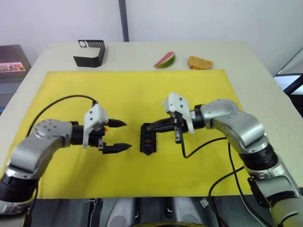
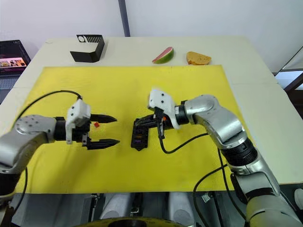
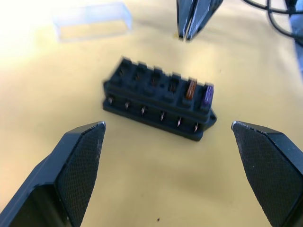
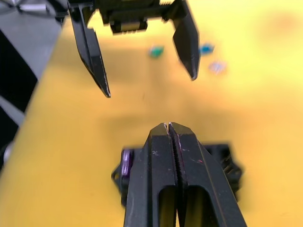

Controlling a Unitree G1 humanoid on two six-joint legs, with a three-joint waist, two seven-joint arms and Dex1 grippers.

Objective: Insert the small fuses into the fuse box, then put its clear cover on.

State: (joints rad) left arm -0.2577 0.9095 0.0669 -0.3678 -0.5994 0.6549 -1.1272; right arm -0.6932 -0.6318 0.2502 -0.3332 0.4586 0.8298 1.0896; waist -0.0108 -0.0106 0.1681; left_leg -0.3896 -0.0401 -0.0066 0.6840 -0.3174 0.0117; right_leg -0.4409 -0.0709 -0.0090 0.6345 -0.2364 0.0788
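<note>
The right gripper (image 4: 169, 126) has its two black fingers pressed flat together with nothing between them, its tip poised just over the fuse box (image 3: 158, 104); the left gripper (image 1: 117, 136) is spread wide and empty, facing the box from the robot's left, close but not touching. The box lies on the yellow mat (image 1: 132, 90), between the two grippers; two fuses already sit in end slots — an orange fuse (image 3: 190, 89) and a purple fuse (image 3: 207, 94) beside it — and four slots in that row look vacant. Loose fuses lie on the mat beyond the left gripper: a green fuse (image 4: 155, 51), a teal fuse (image 4: 206, 48), a pale fuse (image 4: 217, 66), and a red fuse (image 2: 96, 125) between the left fingers. The clear cover (image 3: 92, 21) rests on the mat, apart from the box.

The likely step is seating a fuse; pressing with shut fingertips should go straight down over the blade, while the other gripper steadies the light box so it cannot skate on the mat.

The box is hard black plastic, oblong, with scalloped edges and a row of metal pins along its flank; the fuses are tiny translucent blades; the cover is a thin, nearly invisible rectangular shell; the finger pads are finely knurled.
</note>
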